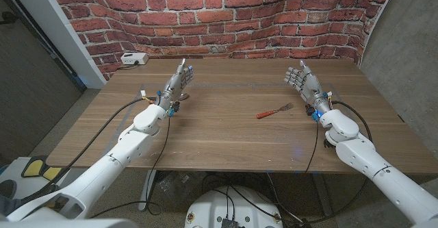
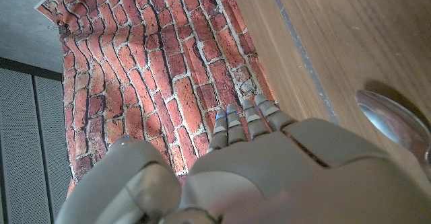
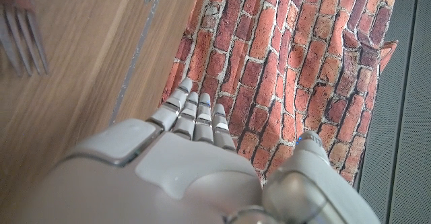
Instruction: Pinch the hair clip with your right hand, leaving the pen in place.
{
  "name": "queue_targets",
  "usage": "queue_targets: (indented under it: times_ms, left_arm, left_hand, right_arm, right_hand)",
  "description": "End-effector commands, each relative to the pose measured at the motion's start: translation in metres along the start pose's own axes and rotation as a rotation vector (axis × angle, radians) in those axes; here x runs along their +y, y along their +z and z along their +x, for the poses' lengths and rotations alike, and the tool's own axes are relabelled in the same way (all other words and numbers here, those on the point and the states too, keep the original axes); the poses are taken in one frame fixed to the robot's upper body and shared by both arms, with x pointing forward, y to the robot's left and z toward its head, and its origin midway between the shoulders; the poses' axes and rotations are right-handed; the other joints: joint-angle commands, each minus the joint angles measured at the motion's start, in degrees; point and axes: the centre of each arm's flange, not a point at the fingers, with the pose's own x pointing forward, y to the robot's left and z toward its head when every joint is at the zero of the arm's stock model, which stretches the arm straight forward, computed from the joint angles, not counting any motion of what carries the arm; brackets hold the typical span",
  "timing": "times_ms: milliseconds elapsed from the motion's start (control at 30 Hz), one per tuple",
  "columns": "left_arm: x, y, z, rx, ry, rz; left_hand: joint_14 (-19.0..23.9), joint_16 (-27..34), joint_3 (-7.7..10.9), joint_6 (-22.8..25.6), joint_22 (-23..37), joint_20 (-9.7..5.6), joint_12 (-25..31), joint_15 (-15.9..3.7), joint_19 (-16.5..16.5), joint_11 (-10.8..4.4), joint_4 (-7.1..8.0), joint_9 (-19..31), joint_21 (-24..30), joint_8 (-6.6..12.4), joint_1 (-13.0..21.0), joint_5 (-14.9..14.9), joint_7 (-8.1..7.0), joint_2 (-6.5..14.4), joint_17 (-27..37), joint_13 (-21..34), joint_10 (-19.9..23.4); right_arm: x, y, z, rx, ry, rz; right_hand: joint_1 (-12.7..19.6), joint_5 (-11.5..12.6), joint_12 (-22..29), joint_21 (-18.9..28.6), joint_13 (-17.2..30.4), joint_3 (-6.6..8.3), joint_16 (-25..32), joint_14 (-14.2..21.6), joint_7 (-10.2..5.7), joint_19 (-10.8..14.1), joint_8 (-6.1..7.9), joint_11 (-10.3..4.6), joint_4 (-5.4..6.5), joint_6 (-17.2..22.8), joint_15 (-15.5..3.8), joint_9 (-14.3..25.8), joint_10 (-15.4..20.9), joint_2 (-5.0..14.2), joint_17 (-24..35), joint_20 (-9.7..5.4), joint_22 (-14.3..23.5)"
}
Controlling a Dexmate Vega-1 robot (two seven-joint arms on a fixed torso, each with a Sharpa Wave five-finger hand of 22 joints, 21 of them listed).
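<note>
Right hand point(image 1: 301, 79) raised, fingers spread, empty; left hand point(image 1: 179, 81) likewise open. Hair clip not made out; instead, red-handled fork point(image 1: 275, 111) just inboard of right hand, tines angled toward it.

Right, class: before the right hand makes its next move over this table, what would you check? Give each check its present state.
1. Right hand empty, fingers apart: ok.
2. Left hand empty and away from the right side: ok.
3. Hair clip located: not ok; the thing nearest the right hand is a fork.
4. Pen located: not ok; a spoon lies by the left hand.
5. Table between right hand and fork bare: ok.
</note>
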Motion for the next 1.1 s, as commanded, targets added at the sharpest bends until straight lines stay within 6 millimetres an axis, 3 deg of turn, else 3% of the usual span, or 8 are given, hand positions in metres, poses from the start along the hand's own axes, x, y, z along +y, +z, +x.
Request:
queue_targets:
  times_ms: [33, 300, 533, 700, 1100]
  left_arm:
    - [-0.008, 0.004, -0.012, -0.026, 0.013, 0.011]
    - [-0.004, 0.009, -0.02, -0.04, 0.029, 0.059]
    - [-0.011, -0.002, -0.017, -0.017, 0.018, 0.002]
    - [-0.015, 0.001, -0.018, -0.018, 0.037, 0.011]
    - [-0.017, 0.012, -0.018, -0.045, 0.054, 0.003]
  left_hand:
    - [0.9, 0.3, -0.27, 0.9, 0.1, 0.13, 0.4, 0.0, 1.0, -0.09, -0.14, 0.0, 0.5, 0.37, 0.5, 0.3, 0.05, 0.3, 0.1, 0.1, 0.9]
    - [2.3, 0.4, -0.34, 1.3, 0.0, 0.81, 0.5, -0.05, 2.2, 0.24, -0.38, 0.1, 0.6, 0.22, 1.0, 0.2, 0.06, 0.4, 0.1, 0.2, 2.1]
    - [5.4, 0.7, -0.64, 3.6, 0.0, 1.66, 0.9, 0.49, 5.4, 0.67, -0.7, 0.1, 1.1, 0.41, 1.9, 0.0, 0.45, 0.7, 0.1, 0.2, 5.2]
    - [5.5, 0.6, -0.67, 3.7, 0.0, 1.84, 0.8, 0.51, 5.7, 0.6, -0.75, 0.1, 1.1, 0.34, 2.0, 0.0, 0.42, 0.8, 0.1, 0.2, 5.1]
    - [5.2, 0.2, -0.72, 4.1, 0.0, 1.87, 0.5, 0.2, 5.9, 0.42, -0.86, 0.1, 1.0, 0.27, 2.4, -0.1, 0.56, 0.9, 0.1, 0.2, 5.2]
  right_arm:
    - [-0.001, 0.01, -0.026, -0.047, -0.008, 0.028]
    - [-0.01, 0.018, -0.05, -0.081, -0.007, 0.029]
    - [-0.019, 0.023, -0.071, -0.097, -0.014, 0.013]
    - [-0.027, 0.03, -0.081, -0.094, -0.024, -0.022]
    - [-0.031, 0.035, -0.105, -0.105, -0.051, -0.045]
  right_hand:
    - [0.7, 0.4, 0.6, 0.2, 0.2, 0.28, 0.3, 0.8, 0.16, 0.6, 0.23, -0.1, -0.36, 0.7, -0.02, 0.3, 0.9, 0.19, 0.1, 0.01, 0.1]
    - [0.9, 0.4, 0.7, 0.2, 0.2, 0.33, 0.3, 1.3, -0.34, 1.0, 0.43, -0.2, -0.47, 1.4, -0.07, 0.3, 1.2, 0.3, 0.1, 0.03, 0.1]
    - [1.1, 0.3, 0.9, 0.1, 0.2, 0.43, 0.4, 1.7, -1.22, 1.4, 0.49, -0.32, -0.58, 1.7, -0.11, 0.3, 2.0, 0.47, 0.1, 0.09, 0.1]
    - [1.4, 0.3, 1.0, -0.2, 0.3, 0.52, 0.2, 1.8, -2.23, 1.6, 1.38, -0.51, -0.71, 4.3, -0.28, 0.4, 2.6, 0.69, 0.1, 0.05, 0.1]
    - [1.9, 0.2, 1.1, -0.3, 0.3, 0.7, 0.2, 2.3, -1.55, 2.1, 0.61, -0.71, -0.93, 2.9, -0.56, 0.4, 3.1, 0.96, 0.1, 0.0, 0.1]
